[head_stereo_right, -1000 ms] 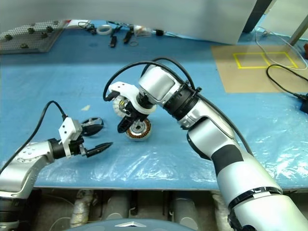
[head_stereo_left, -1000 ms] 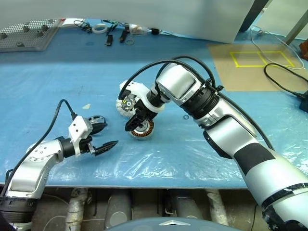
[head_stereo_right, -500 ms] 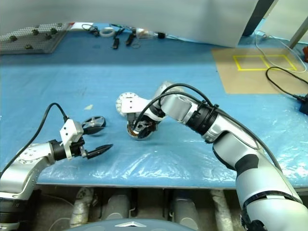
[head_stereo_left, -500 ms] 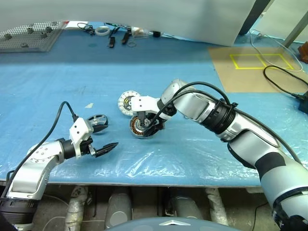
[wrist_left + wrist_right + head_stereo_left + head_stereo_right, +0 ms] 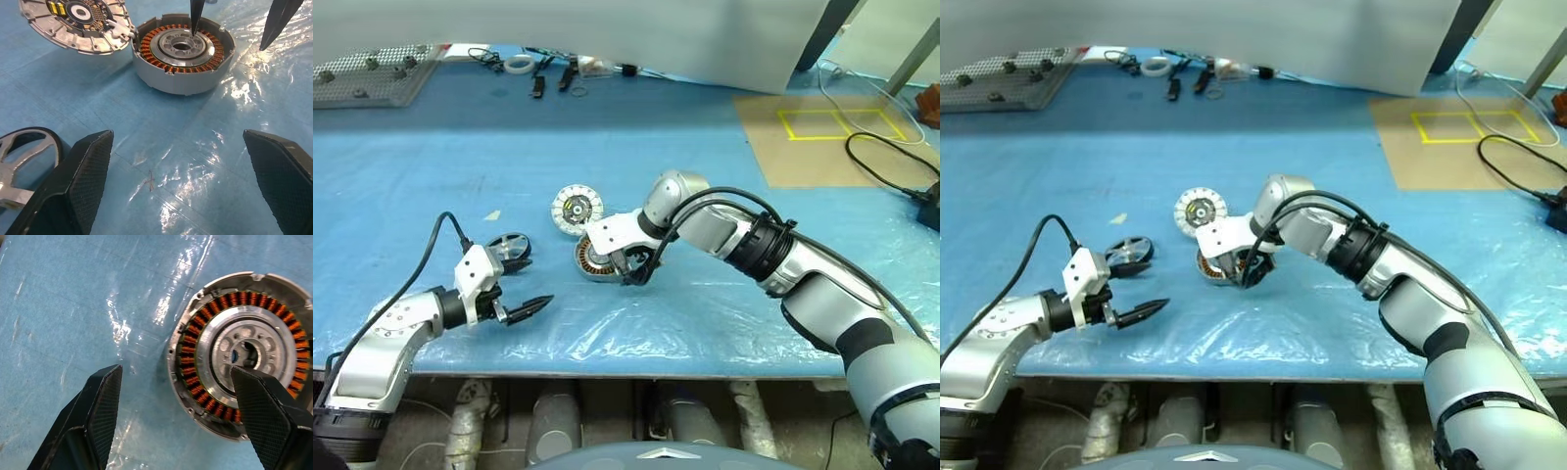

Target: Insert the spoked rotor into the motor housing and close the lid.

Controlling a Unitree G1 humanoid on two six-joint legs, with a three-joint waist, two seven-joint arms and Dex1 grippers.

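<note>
The motor housing (image 5: 595,260) lies open side up on the blue table, its copper windings and silver hub (image 5: 239,355) showing. My right gripper (image 5: 634,274) stands open and points down at its near side. One finger is over the hub and the other outside the wall (image 5: 266,34). The lid (image 5: 576,209) lies just behind the housing, segmented face up. Left of the housing lies the black spoked rotor (image 5: 512,247). My left gripper (image 5: 533,284) hovers open beside the rotor, holding nothing.
A clear plastic sheet (image 5: 705,323) covers the table's front strip. A perforated plate (image 5: 372,73), a tape roll (image 5: 517,62) and small tools lie at the back left. Cardboard with a yellow taped square (image 5: 832,122) and black cables (image 5: 891,162) sit at the right.
My right arm has swung down from high above the housing and its wrist has rolled. Its open fingers now straddle the housing's wall. The left arm has kept still.
</note>
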